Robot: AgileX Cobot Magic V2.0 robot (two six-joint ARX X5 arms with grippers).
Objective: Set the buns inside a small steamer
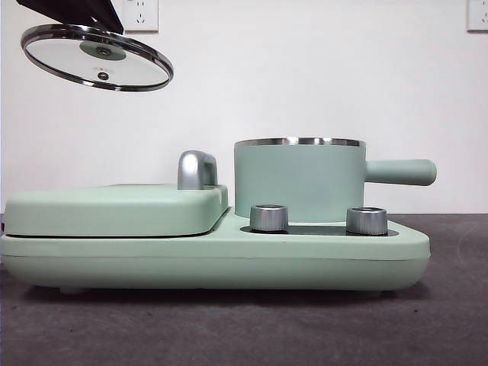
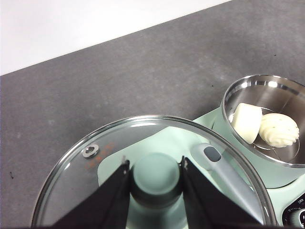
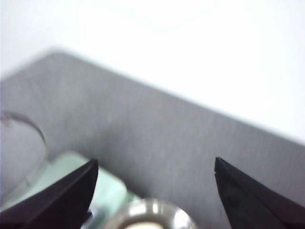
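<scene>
The small steamer point(image 1: 299, 180), a mint-green pot with a steel rim and straight side handle, stands uncovered on the right of the cooker base. The left wrist view looks into the steamer point(image 2: 238, 90), where both buns lie side by side: the smooth loaf-shaped bun point(image 2: 246, 121) and the ridged bun point(image 2: 278, 130). My left gripper point(image 2: 155, 167) is shut on the green knob of the glass lid point(image 1: 96, 56), held tilted high at the upper left, away from the pot. My right gripper point(image 3: 155, 169) is open, moving fast, high up and back from the steamer; that view is blurred.
The flat mint-green griddle lid point(image 1: 114, 210) with its chrome handle point(image 1: 195, 169) covers the cooker's left half. Two chrome dials point(image 1: 268, 217) sit on the base in front of the pot. Grey table surrounds the cooker, with a white wall behind.
</scene>
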